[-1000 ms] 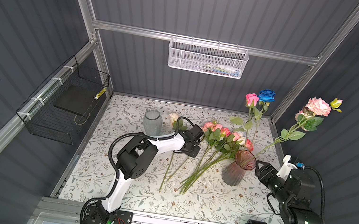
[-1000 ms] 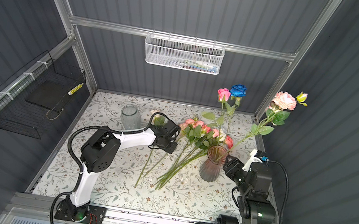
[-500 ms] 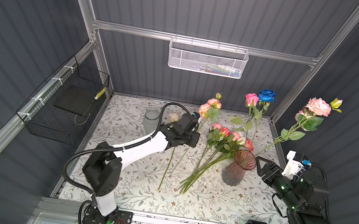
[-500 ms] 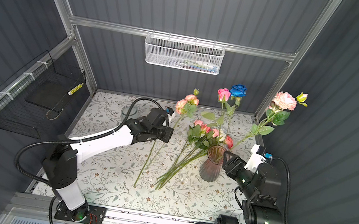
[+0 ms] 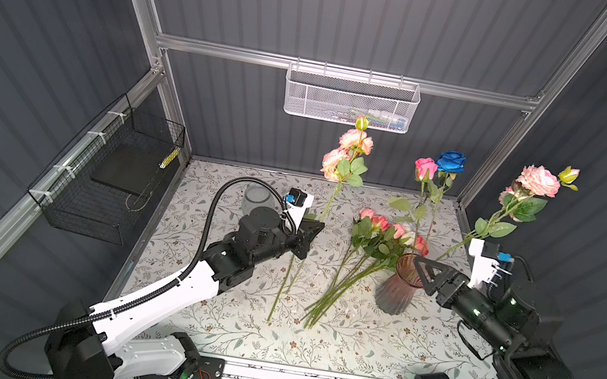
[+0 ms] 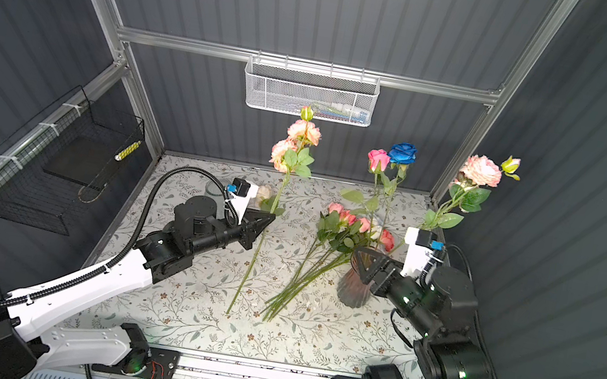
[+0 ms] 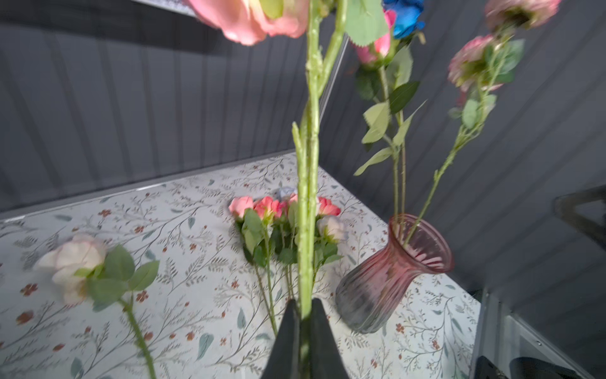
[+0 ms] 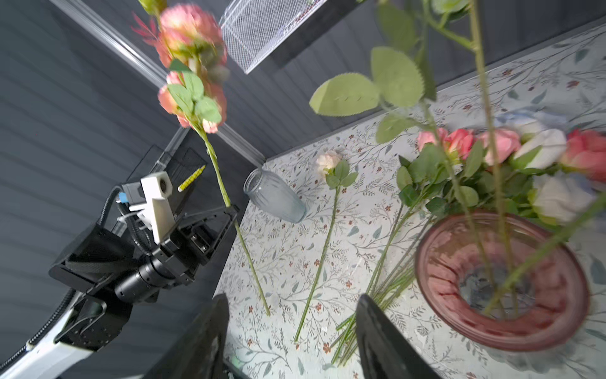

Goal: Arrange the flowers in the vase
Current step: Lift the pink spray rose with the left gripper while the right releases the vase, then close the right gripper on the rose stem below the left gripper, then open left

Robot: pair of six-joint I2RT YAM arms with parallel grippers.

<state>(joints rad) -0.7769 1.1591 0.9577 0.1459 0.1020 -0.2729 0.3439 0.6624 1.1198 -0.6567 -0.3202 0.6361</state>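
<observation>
Left pincer (image 5: 315,229) clenched on the stem of a peach rose spray (image 5: 347,156), held upright. Right pincer (image 5: 422,269) released, jaws apart, just beside the rim of the pink vase (image 5: 392,299). That vase holds 3 stems: pink rose (image 5: 426,168), blue rose (image 5: 452,162), pale pink spray (image 5: 539,181). Loose bunch (image 5: 382,234) lies on the desk (image 5: 213,309) beside it. Grey glass vase (image 5: 256,199) stands behind the left arm. White mesh basket (image 5: 351,100) on rear wall; contents too small to identify.
</observation>
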